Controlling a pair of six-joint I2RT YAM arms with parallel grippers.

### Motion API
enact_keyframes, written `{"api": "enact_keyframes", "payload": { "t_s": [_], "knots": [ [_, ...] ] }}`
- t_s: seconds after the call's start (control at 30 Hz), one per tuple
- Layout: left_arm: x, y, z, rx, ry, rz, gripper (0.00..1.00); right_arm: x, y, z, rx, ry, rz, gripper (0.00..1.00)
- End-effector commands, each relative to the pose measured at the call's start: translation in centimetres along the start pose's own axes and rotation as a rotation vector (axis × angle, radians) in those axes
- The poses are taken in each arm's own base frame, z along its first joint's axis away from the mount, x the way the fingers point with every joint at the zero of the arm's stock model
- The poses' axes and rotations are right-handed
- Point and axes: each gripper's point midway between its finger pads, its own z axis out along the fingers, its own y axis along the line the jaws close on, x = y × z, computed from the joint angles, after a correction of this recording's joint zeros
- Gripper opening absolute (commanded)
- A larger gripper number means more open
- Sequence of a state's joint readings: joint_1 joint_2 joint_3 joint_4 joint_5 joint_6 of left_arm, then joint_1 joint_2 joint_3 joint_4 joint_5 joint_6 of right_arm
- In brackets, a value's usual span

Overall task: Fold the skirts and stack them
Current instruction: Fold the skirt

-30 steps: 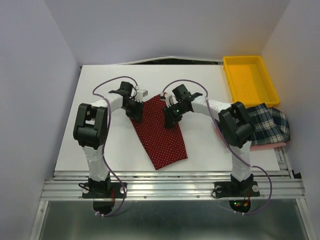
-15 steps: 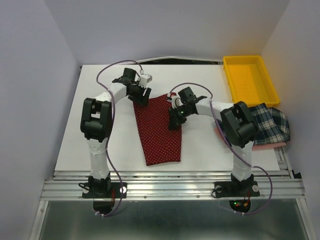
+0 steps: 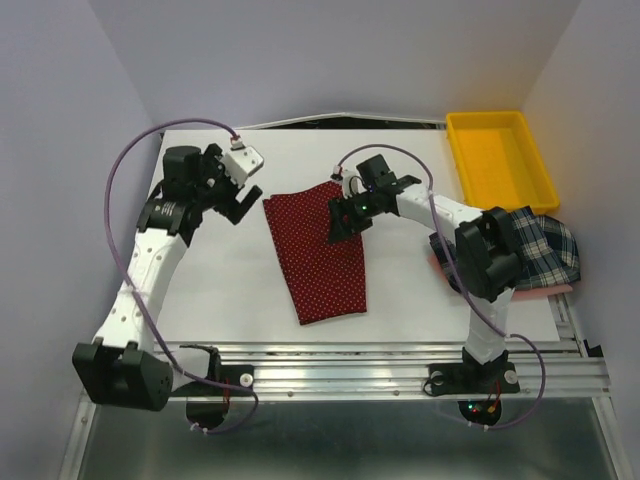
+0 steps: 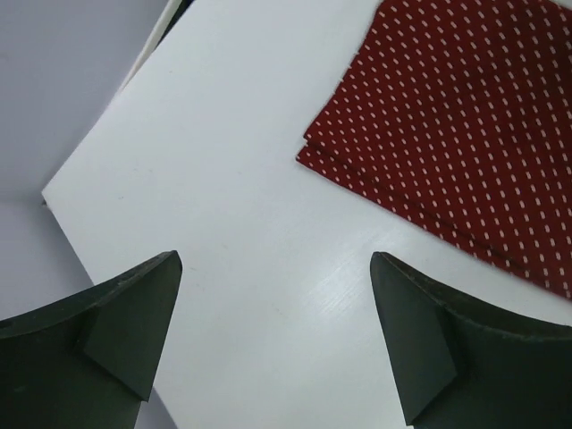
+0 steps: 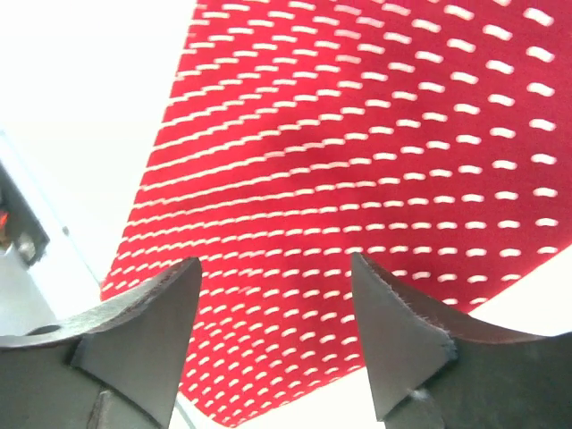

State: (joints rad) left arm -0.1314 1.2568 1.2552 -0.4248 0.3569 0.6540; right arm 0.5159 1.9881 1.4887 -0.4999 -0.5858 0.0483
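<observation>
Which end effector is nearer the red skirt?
Right. Right end effector hovers over the red skirt; left end effector is off its far-left corner, over the table.

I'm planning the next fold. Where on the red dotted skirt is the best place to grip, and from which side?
Probably its far left corner, approached low from the left. The red dotted skirt lies flat on the table, so only an edge offers purchase; there the layered edges are exposed, and the open left gripper faces them.
</observation>
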Motion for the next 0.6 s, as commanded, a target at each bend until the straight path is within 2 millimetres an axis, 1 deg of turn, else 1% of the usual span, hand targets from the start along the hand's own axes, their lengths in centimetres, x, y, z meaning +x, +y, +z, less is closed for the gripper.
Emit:
{"api": "enact_keyframes", "payload": {
  "t_s": [0.0,0.03,0.07,0.1,0.13,0.17,0.2,0.23,0.27,0.3,0.33,0.43,0.47,0.57],
  "knots": [
    [5.4,-7.4,-1.8,0.221,0.100,0.317,0.99,2.2,5.5,-1.8,-0.132,0.039,-0.113,0.70],
    [6.6,-7.9,-2.0,0.216,0.144,0.403,0.99,2.9,6.1,-1.7,-0.146,0.051,-0.118,0.68],
    [8.9,-9.9,-1.8,0.256,0.178,0.436,0.98,3.8,6.6,-1.3,-0.175,0.069,-0.110,0.66],
    [8.3,-11.2,-2.4,0.246,0.138,0.504,0.97,5.3,7.1,-0.6,-0.193,0.108,-0.102,0.63],
    [8.7,-12.2,-2.5,0.254,0.128,0.543,0.97,5.8,7.5,-0.3,-0.202,0.119,-0.100,0.62],
    [9.7,-13.6,-2.4,0.251,0.104,0.584,0.96,6.1,7.1,0.2,-0.202,0.116,-0.102,0.59],
    [10.0,-14.5,-2.4,0.254,0.096,0.618,0.96,6.6,7.2,0.8,-0.197,0.126,-0.111,0.58],
    [10.3,-16.3,-2.3,0.275,0.091,0.684,0.96,7.3,7.1,1.4,-0.189,0.141,-0.120,0.56],
    [11.6,-17.5,-2.0,0.294,0.099,0.711,0.96,7.6,6.3,2.1,-0.171,0.150,-0.122,0.55],
    [11.8,-18.0,-2.0,0.291,0.090,0.734,0.96,7.9,5.9,2.5,-0.165,0.157,-0.124,0.54],
    [11.9,-19.6,-2.1,0.329,0.071,0.768,0.96,8.3,5.8,3.1,-0.161,0.168,-0.129,0.53],
    [13.1,-22.6,-2.1,0.417,0.071,0.789,0.96,9.8,4.3,4.4,-0.137,0.214,-0.113,0.51],
    [13.5,-24.6,-2.3,0.468,0.062,0.802,0.96,10.6,3.6,5.0,-0.124,0.238,-0.098,0.50],
    [14.0,-27.1,-2.5,0.518,0.047,0.824,0.96,11.6,2.8,5.8,-0.102,0.266,-0.071,0.49]
  ]
}}
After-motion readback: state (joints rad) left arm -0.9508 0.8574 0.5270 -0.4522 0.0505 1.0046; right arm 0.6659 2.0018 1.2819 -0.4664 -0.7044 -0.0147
